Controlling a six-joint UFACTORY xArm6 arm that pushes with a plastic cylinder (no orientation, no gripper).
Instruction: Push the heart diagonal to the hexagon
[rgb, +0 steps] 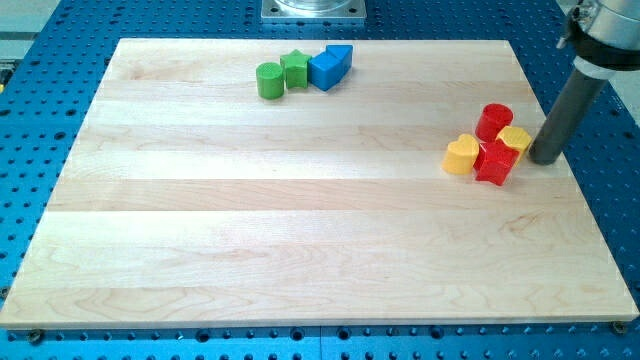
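Observation:
A yellow heart (461, 155) lies at the view's right, touching a red star (495, 162) on its right. A yellow hexagon (516, 139) sits just above and right of the red star, and a red cylinder (494, 121) stands above them. The heart is left of and slightly below the hexagon. My tip (545, 158) is at the lower end of the dark rod, just right of the yellow hexagon and close to or touching it.
A green cylinder (269, 80), a green star (295, 69) and a blue block (331, 66) sit in a row near the view's top centre. The wooden board (300, 230) rests on a blue perforated table.

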